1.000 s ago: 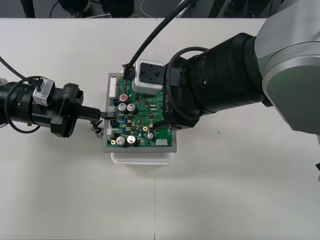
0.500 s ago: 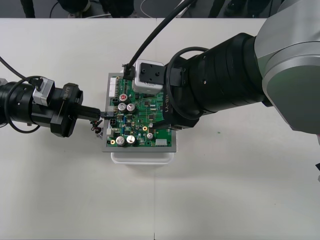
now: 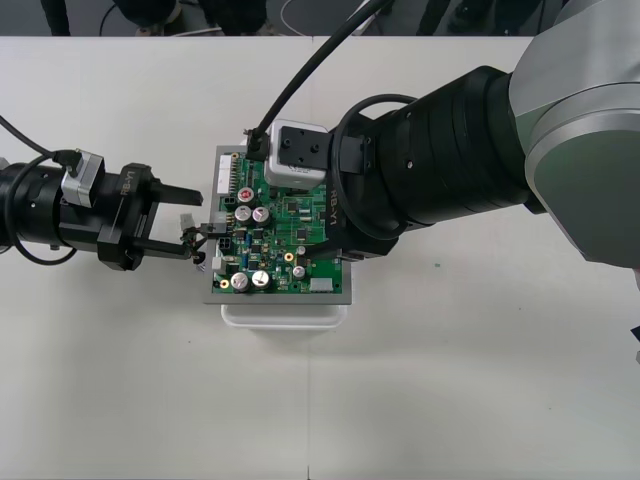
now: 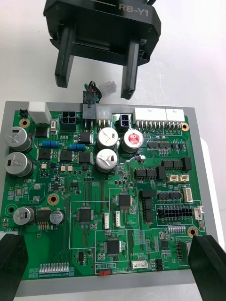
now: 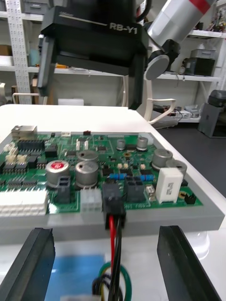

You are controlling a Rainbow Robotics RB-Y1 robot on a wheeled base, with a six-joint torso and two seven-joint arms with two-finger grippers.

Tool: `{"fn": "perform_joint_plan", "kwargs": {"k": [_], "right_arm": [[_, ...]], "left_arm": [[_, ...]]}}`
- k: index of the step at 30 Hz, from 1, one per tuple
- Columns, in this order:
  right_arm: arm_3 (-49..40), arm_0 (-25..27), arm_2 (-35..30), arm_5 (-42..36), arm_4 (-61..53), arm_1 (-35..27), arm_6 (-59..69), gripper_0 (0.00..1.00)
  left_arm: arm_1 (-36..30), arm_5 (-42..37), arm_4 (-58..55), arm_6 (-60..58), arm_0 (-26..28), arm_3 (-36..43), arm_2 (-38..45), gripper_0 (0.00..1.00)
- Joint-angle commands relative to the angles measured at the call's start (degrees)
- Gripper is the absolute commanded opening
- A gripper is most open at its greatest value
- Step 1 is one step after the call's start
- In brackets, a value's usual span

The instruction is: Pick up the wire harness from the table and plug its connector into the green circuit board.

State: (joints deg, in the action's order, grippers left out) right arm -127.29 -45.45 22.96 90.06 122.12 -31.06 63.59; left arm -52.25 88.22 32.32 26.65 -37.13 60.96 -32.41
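The green circuit board (image 3: 285, 240) lies on its white base (image 3: 285, 315) mid-table. The harness's black plug (image 5: 114, 207) sits in a black socket on the board's left edge. Its red, black and green wires (image 5: 113, 263) trail onto the table between the fingers of my left gripper (image 3: 195, 224). That gripper is open, just left of the board, with a finger (image 5: 35, 263) on either side of the wires and touching nothing. My right gripper (image 4: 109, 240) hangs open over the board's right side, its fingers (image 4: 207, 263) wide apart and empty.
The thick black right arm (image 3: 450, 170) crosses the table from the right and covers the board's right part. Its cable (image 3: 310, 70) arcs up toward the far edge. Bare table (image 3: 300, 420) lies in front of the base.
My left gripper was shut on the plug at the board's edge; now its fingers stand apart and it has drawn back slightly left. The plug stays at the board. The right arm is still.
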Motion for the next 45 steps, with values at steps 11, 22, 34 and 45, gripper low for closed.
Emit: {"fn": "perform_joint_plan", "kwargs": {"k": [11,22,34,45], "right_arm": [[-1.9,0.4,-2.2,-0.1,-1.4,-0.5,-2.0,1.00],[-1.1,0.4,-3.7,-0.1,-2.9,-1.1,-2.8,1.00],[0.1,0.4,-5.5,-0.1,-4.2,-2.6,-3.5,1.00],[0.2,2.2,-6.7,-0.1,-4.0,-5.5,-5.1,1.00]], "left_arm": [[-5.0,1.8,-1.0,2.2,-2.7,-1.4,0.2,0.76],[-11.0,1.8,0.0,3.0,-2.2,-0.5,0.2,1.00],[-15.8,1.8,0.9,2.4,-2.4,2.5,0.1,1.00],[-16.5,1.8,7.6,0.3,-2.3,3.7,4.8,1.00]]}}
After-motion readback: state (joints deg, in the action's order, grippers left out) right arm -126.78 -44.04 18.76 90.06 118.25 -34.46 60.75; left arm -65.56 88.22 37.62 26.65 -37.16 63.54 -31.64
